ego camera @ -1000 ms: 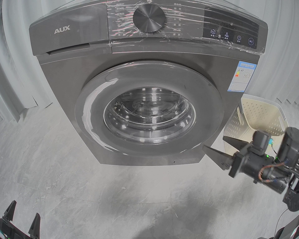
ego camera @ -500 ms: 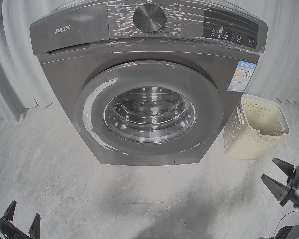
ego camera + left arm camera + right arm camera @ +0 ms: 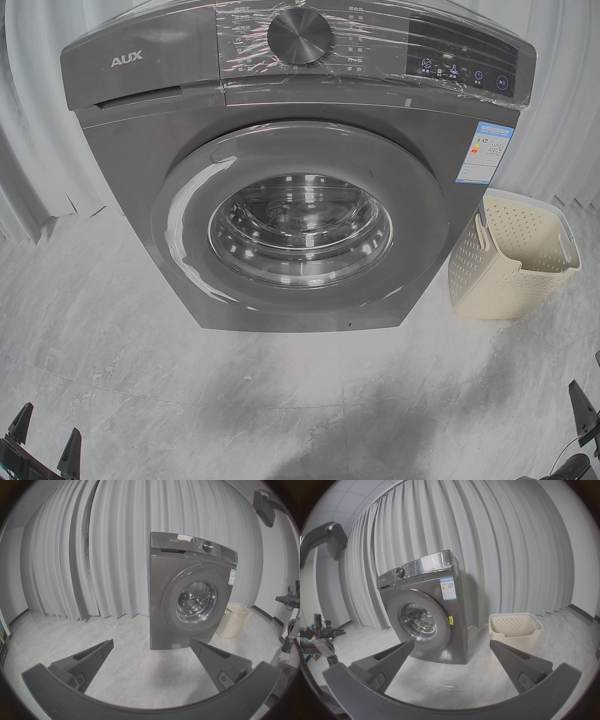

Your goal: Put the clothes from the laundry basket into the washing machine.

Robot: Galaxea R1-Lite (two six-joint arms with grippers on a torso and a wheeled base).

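Right hand [image 3: 451, 642] farther from basket [image 3: 515, 637]

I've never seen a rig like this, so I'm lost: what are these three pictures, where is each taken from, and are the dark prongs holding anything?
This is a two-armed robot on wheels. One picture comes from a camera on its head, looking down at a grey front-loading washing machine with its round door shut. The other two come from cameras on its wrists. The dark prongs are fingers of each arm's end effector, the grasping part: the left end effector and the right end effector are both open and empty. On the pale floor, at the machine's side toward the robot's right, stands a cream perforated laundry basket; the part of its inside that shows holds no clothes. Pleated curtains hang behind.
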